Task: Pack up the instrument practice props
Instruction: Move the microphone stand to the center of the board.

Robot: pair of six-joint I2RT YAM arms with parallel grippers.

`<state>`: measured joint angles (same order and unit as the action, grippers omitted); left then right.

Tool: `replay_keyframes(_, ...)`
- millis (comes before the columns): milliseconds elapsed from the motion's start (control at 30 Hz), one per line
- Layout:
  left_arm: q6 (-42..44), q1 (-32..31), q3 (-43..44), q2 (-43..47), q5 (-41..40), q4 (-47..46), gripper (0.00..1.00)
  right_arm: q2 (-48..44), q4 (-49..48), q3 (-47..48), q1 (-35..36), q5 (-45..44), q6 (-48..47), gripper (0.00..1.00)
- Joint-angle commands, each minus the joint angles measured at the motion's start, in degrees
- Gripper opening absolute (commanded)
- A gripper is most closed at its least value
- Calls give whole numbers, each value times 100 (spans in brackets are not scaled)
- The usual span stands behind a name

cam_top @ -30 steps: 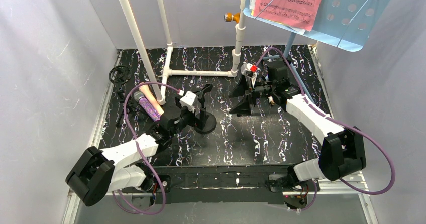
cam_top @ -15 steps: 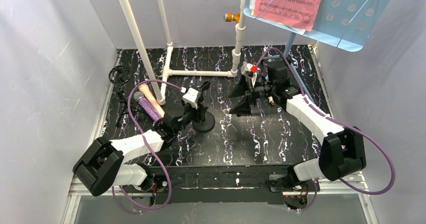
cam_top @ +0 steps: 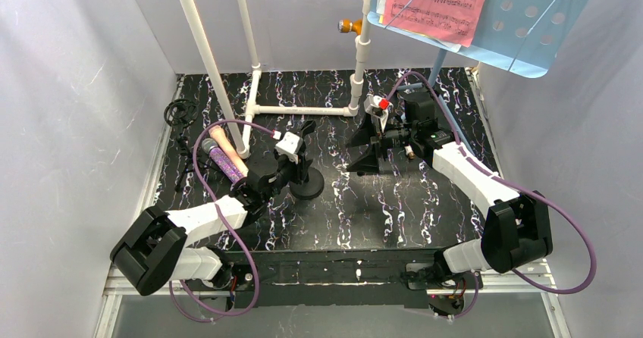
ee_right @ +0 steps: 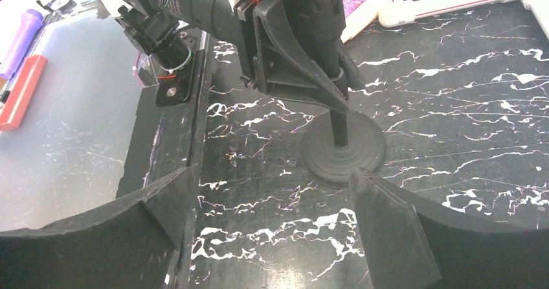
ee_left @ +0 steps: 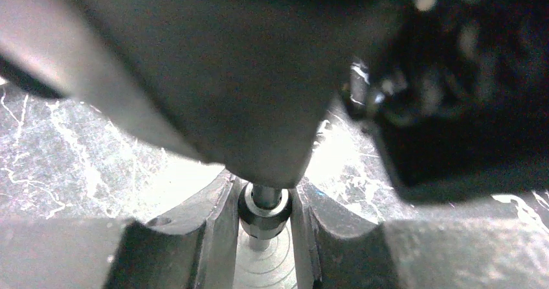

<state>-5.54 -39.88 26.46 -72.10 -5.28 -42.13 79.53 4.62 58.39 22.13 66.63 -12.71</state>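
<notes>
Since a moment ago the left gripper (ee_left: 262,216) has pushed forward and pinched in on the round-base mic mount (cam_top: 307,184). Its jaws now press either side of the upright stem, and the base sits flat on the counter (cam_top: 409,201). Just left lie the glittery purple microphone (cam_top: 226,164) and pink microphone (cam_top: 222,141), side by side. The right gripper (ee_right: 272,179) faces the mount from the right, jaws spread wide, holding nothing. Farthest back, the light-blue music rack (cam_top: 534,31) carries a pink sheet-music page (cam_top: 436,4).
</notes>
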Motion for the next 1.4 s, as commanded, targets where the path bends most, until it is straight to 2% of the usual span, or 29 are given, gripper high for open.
replay_keyframes(0, 275, 15, 351, 117, -511, -104, 0, -104, 25, 102, -25, 140, -135, 98)
replay_keyframes(267, 1038, 91, 1199, -452, -1502, -87, 0, -113, 47, 112, -25, 166, -153, 98)
replay_keyframes(633, 593, 1036, 2506, -1812, -2091, -89, 0, -122, 56, 123, -29, 227, -148, 98)
replay_keyframes(800, 919, 1196, 3234, -2542, -2499, -59, 0, -119, 73, 121, -25, 236, -161, 99)
replay_keyframes(1033, 1026, 1306, 3659, -3115, -2628, -19, 0, -80, 246, 170, -25, 214, -310, 98)
replay_keyframes(1067, 989, 1316, 3667, -3184, -2651, 23, 10, -65, 337, 202, -25, 202, -408, 98)
replay_keyframes(1133, 928, 1318, 3612, -3182, -2639, 45, 16, -60, 378, 212, -25, 196, -437, 98)
replay_keyframes(1233, 783, 1316, 3431, -3124, -2646, 51, 39, -60, 407, 217, -25, 184, -460, 98)
replay_keyframes(1333, 721, 1316, 3218, -3043, -2659, 63, 57, -64, 417, 217, -25, 175, -469, 98)
replay_keyframes(1367, 690, 1316, 3149, -2998, -2643, 79, 60, -68, 421, 217, -25, 170, -477, 98)
